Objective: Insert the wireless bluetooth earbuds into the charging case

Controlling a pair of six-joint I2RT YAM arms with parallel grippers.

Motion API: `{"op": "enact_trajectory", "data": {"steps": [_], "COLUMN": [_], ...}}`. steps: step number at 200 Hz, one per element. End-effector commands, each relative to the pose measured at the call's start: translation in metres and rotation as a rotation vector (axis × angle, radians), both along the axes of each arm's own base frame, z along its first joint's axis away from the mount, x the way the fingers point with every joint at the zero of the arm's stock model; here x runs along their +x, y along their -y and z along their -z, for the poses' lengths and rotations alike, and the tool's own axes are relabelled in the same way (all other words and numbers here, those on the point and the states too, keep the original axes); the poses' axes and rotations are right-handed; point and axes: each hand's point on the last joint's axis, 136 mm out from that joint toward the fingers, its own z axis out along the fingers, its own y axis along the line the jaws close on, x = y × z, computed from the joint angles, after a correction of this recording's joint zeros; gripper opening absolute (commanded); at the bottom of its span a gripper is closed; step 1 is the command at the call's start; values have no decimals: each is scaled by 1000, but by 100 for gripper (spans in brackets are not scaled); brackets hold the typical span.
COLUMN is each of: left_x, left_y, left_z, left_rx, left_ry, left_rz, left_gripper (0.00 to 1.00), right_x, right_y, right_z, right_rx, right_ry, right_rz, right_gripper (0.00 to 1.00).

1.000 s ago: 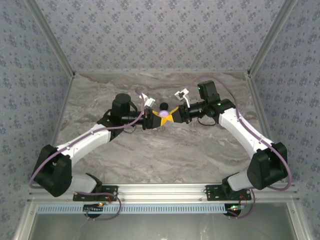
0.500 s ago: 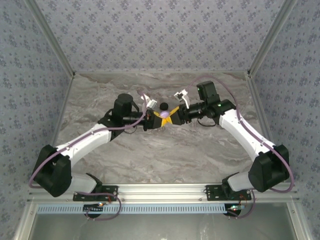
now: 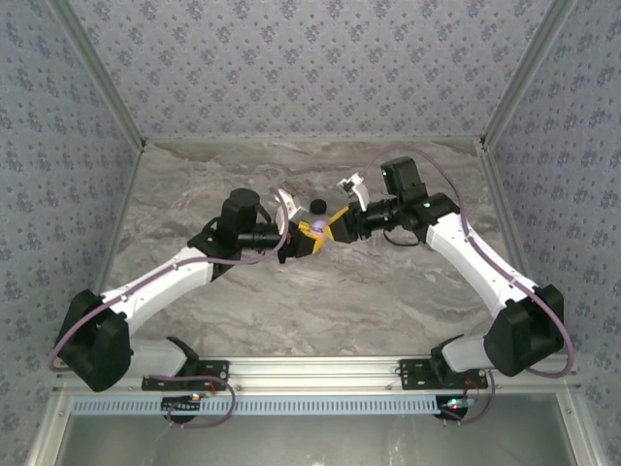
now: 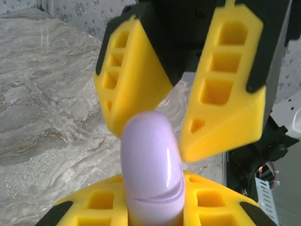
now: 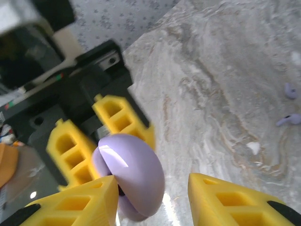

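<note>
The charging case [image 4: 150,160] is gripped edgewise between the fingers of the left gripper [image 3: 309,234] and held above the marble table [image 3: 291,311]; the right gripper [image 5: 153,188] is set just beyond it, released, its jaws parted to either side of the case; a black disc [image 3: 317,205] is seen behind them; the wireless bluetooth earbuds [image 5: 288,120], small and lavender, are seen lying on the table.

Left gripper [image 4: 153,207] clamps the charging case [image 4: 150,160]; right gripper's [image 4: 157,106] 2 fingers flank its top, perhaps touching.
</note>
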Motion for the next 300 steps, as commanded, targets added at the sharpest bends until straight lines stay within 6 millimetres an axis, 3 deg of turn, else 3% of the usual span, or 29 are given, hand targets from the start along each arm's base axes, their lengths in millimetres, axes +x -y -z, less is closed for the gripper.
{"op": "enact_trajectory", "data": {"steps": [1, 27, 55, 81, 101, 127, 189, 216, 240, 300], "left_x": [-25, -24, -2, 17, 22, 20, 10, 8, 5, 2], "left_y": [2, 1, -8, -24, -36, -50, -79, -89, -91, -91], "left_z": [-27, -26, -22, -17, -13, -12, -11, -10, -11, -13], "left_rx": [-62, -55, -32, -27, -14, 6, 51, 56, 53, 48], "left_ry": [118, 124, 95, 46, 32, 35, 40, 44, 45, 44], "left_rz": [105, 90, -48, -162, -231, -294, -407, -443, -449, -438], "left_gripper": [12, 12, 13, 14, 14, 15, 15, 16, 16, 16], "right_x": [22, 28, 45, 76, 91, 103, 117, 125, 130, 138], "right_y": [12, 17, 28, 52, 57, 42, -28, -46, -50, -62], "right_z": [-4, -1, 5, 32, 61, 98, 169, 186, 206, 223], "right_rx": [-42, -68, -110, -228, -310, -370, -438, -485, -564, -669], "right_ry": [45, 48, 58, 21, -52, -159, -339, -372, -404, -395], "right_rz": [123, 165, 279, 483, 542, 527, 473, 533, 597, 686], "right_gripper": [46, 48, 52, 54, 54, 51, 47, 43, 40, 42]}}
